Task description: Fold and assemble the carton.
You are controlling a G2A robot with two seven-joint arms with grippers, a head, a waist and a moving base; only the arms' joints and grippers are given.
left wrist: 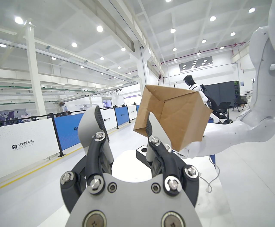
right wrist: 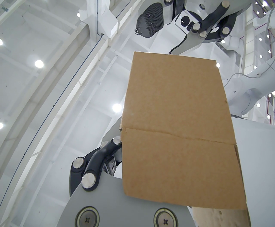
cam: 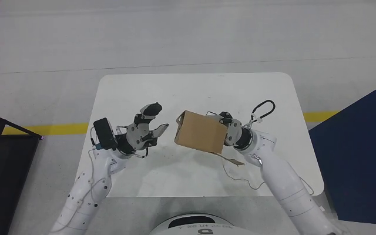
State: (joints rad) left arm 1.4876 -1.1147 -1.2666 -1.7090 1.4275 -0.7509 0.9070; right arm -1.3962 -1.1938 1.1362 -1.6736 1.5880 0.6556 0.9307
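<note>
A white table (cam: 141, 88) with rounded corners stands on a pale grey floor (cam: 188, 29). A yellow line (cam: 59, 128) runs across the floor and passes behind the table on both sides. A dark blue panel (cam: 352, 158) stands off the table's right side, and a black frame (cam: 12, 141) off its left.

The carton (cam: 201, 132), plain brown cardboard, is lifted above the middle of the table and tilted. The right gripper (cam: 229, 126) is clamped on its right end. A loose flap hangs below that end, over the tabletop. The carton's other end points at the left gripper (cam: 157, 119), which sits just beside it with its fingers (left wrist: 94, 120) spread wide and nothing between them. From above, a small gap shows between that gripper and the carton.

A thin white cable (cam: 249, 179) lies on the table by the right arm.

Around the table is a large, bright hall. The ceiling (left wrist: 111, 19) is white, with beams and rows of round lights (left wrist: 99, 28). Low barriers (left wrist: 68, 129) of white and blue panels fence off the floor beyond. Farther back is a dark partition (left wrist: 223, 90) with a black chair (left wrist: 223, 109) in front of it.
</note>
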